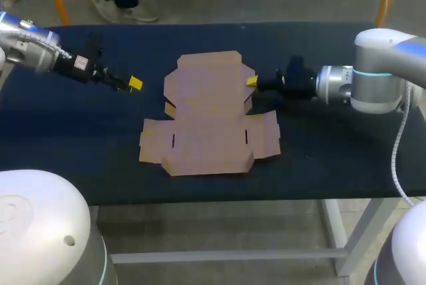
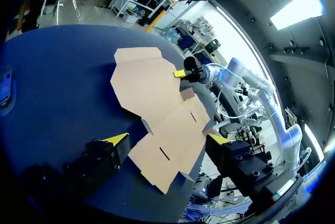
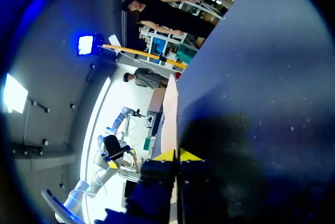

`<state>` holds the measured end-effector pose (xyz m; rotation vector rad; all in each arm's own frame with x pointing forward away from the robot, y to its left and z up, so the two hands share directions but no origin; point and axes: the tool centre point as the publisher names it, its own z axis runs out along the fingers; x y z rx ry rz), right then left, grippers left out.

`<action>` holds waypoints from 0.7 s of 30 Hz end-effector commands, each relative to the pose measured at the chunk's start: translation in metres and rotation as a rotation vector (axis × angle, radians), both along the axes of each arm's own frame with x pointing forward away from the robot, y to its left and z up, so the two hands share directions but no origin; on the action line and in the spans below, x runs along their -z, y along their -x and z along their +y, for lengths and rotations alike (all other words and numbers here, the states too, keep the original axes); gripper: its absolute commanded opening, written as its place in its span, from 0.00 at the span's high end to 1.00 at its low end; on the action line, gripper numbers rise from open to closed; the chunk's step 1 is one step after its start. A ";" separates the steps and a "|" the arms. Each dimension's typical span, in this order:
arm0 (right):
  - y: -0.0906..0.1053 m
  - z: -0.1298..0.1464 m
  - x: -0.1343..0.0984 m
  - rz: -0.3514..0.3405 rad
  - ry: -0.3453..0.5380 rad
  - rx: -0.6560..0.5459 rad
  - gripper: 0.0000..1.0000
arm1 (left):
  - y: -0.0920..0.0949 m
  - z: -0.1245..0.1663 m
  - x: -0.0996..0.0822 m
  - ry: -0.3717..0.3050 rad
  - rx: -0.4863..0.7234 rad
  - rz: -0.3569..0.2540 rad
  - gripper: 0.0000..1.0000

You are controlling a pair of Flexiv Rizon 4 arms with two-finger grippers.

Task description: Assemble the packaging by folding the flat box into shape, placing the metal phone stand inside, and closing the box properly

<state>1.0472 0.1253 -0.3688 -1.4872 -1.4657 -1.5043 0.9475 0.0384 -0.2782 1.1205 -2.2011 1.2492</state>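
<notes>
The box (image 1: 210,115) lies flat at the middle of the bench (image 1: 66,158). The right jaws are closed on the right edge of its far panel, with the card between the tips. The left jaws stand wide open and empty, well apart from the box's left side. The right arm (image 1: 373,78) is therefore the nearer for the first fold.

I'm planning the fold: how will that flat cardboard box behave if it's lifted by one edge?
Probably floppy: the flat box is a thin creased sheet, so it would likely bend at a crease. It looks light and may slide across the table if pushed.
</notes>
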 end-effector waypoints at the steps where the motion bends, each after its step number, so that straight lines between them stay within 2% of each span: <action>1: 0.000 -0.001 0.002 -0.004 -0.009 -0.003 1.00 | 0.009 -0.001 -0.002 -0.003 -0.030 -0.020 0.00; 9: 0.000 -0.001 0.002 -0.004 -0.009 -0.003 1.00 | 0.010 -0.003 0.000 0.001 -0.026 -0.027 0.00; 12: 0.004 0.000 -0.003 -0.027 -0.015 -0.014 1.00 | 0.011 -0.005 0.001 0.041 -0.022 -0.069 0.00; 14: 0.007 0.000 -0.009 -0.064 -0.027 -0.014 1.00 | 0.013 -0.006 0.000 0.066 -0.013 -0.119 0.00; 21: 0.014 -0.008 -0.028 -0.172 -0.104 -0.015 1.00 | 0.006 -0.007 -0.002 0.093 -0.014 -0.250 0.00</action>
